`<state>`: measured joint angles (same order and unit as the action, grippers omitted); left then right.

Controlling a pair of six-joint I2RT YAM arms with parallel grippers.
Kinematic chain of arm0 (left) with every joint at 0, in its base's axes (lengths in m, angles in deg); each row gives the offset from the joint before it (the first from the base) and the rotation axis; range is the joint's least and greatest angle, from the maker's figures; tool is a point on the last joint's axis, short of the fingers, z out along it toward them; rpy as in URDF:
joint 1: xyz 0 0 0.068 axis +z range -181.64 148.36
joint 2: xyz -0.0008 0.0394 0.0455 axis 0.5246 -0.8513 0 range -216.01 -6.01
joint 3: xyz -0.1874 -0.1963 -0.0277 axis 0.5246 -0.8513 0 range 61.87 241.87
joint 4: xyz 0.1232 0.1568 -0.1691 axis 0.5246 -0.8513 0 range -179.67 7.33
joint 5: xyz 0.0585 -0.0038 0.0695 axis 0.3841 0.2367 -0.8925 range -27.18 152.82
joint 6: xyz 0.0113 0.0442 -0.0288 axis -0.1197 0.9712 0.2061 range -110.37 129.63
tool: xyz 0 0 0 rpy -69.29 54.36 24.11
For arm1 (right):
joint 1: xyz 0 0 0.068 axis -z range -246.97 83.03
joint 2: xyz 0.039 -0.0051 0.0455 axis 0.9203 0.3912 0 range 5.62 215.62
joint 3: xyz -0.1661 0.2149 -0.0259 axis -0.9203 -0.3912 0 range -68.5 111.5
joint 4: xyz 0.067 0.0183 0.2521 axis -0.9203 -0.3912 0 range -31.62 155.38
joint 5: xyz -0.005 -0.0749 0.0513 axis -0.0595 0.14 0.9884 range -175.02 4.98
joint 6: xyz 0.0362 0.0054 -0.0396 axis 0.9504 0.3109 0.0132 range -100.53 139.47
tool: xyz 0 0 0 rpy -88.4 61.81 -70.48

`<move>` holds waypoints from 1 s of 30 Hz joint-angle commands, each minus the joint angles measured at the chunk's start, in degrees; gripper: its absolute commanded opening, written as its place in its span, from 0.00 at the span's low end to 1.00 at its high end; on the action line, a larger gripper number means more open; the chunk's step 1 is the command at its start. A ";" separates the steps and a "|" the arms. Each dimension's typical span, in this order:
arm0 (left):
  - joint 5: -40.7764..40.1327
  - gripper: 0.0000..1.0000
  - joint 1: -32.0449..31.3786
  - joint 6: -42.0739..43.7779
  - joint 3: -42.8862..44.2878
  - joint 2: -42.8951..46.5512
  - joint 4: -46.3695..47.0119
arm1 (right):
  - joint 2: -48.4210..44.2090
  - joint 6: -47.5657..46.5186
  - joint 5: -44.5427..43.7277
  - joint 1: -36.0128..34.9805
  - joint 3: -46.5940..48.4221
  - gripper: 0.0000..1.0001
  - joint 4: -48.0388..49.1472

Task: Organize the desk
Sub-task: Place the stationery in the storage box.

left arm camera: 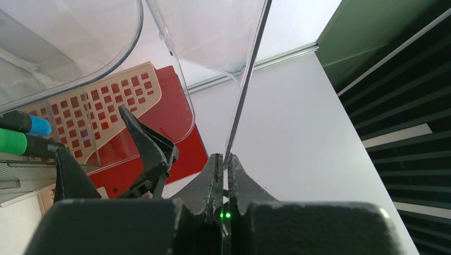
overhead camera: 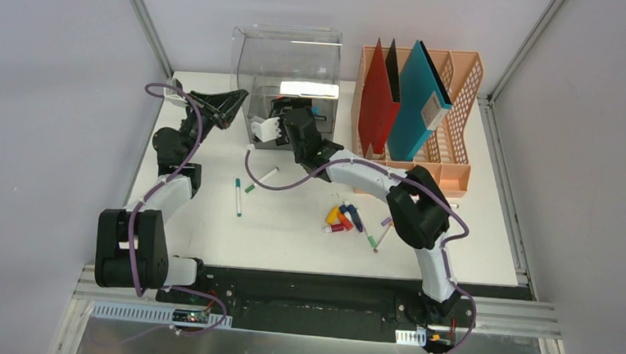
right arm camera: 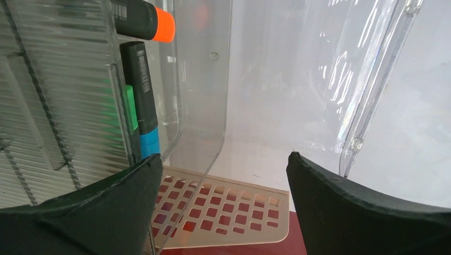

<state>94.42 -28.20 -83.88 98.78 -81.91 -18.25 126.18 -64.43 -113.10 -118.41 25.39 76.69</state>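
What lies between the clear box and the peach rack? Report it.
Only a bare strip of desk, shown in the top view, separates box and rack.

Clear box [overhead camera: 288, 60]: transparent, far centre.
Boxed markers [right arm camera: 142, 101]: black barrels with orange, green and blue ends, behind a ribbed clear wall.
Peach rack [overhead camera: 459, 112]: lattice-sided, just right of the box.
Folders: red [overhead camera: 378, 99] and teal [overhead camera: 417, 101], standing in rack.
Loose markers [overhead camera: 346, 218]: colourful heap before rack.
Pen [overhead camera: 239, 197]: green-capped, left of heap.
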 commanded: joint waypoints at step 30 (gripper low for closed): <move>-0.95 0.00 0.34 -0.26 0.62 -0.21 3.32 | -20.95 20.23 0.30 -13.24 -14.18 0.82 -26.76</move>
<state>94.42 -28.18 -83.97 98.78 -82.13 -17.92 112.14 -51.95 -113.14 -131.04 11.29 61.82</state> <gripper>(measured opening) 0.017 0.821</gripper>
